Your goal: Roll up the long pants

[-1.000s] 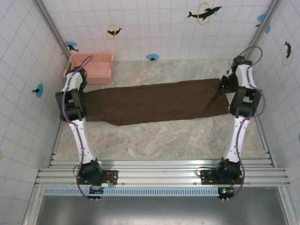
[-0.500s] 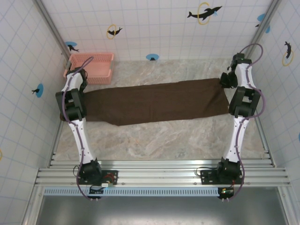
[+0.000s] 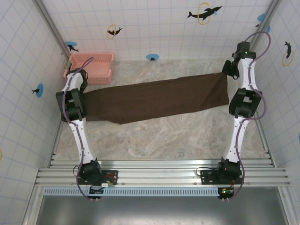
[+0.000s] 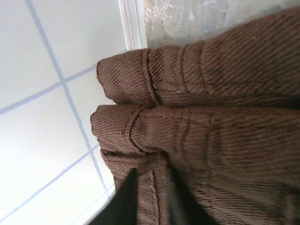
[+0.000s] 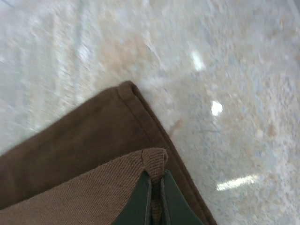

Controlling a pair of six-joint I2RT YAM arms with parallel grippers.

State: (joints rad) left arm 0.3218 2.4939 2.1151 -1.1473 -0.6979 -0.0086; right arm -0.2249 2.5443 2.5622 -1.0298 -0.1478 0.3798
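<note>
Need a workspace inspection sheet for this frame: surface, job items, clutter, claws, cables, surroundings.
Surface: marbled tabletop, nothing spilled on it.
Job's things: long pants stretched left to right across the table, not rolled yet.
Clutter: pink basket in the far left corner, near the pants' left end.
Grippers: left claw shut on the pants' left end; right claw shut on a corner at the right end.
Cables: purple cables run along both arms, off the fabric.
Surroundings: white tiled walls with dolphin stickers; metal rails at the near edge.
</note>
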